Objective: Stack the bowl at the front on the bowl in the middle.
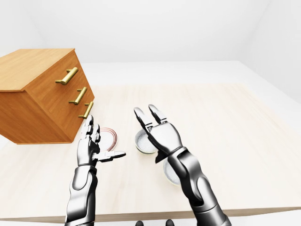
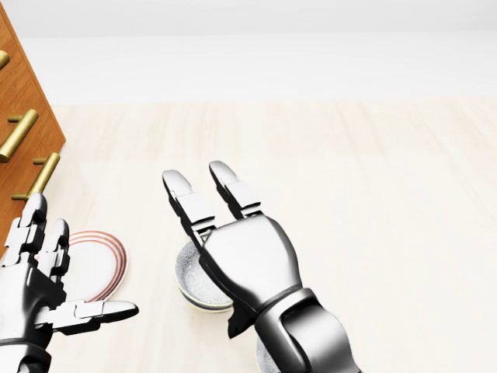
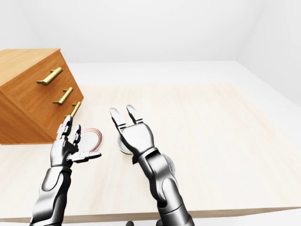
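Note:
Two pale bowls stand on the light wooden table (image 1: 244, 141). In the left-eye view the middle bowl (image 1: 141, 144) shows just beyond my right palm. The bowl nearest the bottom edge (image 1: 170, 176) is largely hidden behind my right forearm. My right hand (image 1: 146, 115) hovers above the middle bowl, fingers stretched out and open, holding nothing. To its left my left hand (image 1: 101, 141) is raised with fingers spread and thumb pointing right, also empty.
A white plate with red rings (image 2: 97, 260) lies left of the middle bowl, partly behind my left hand. A wooden drawer cabinet (image 1: 42, 94) with brass handles (image 1: 67, 76) stands at the table's left. The table's near edge (image 1: 263, 211) runs along the bottom.

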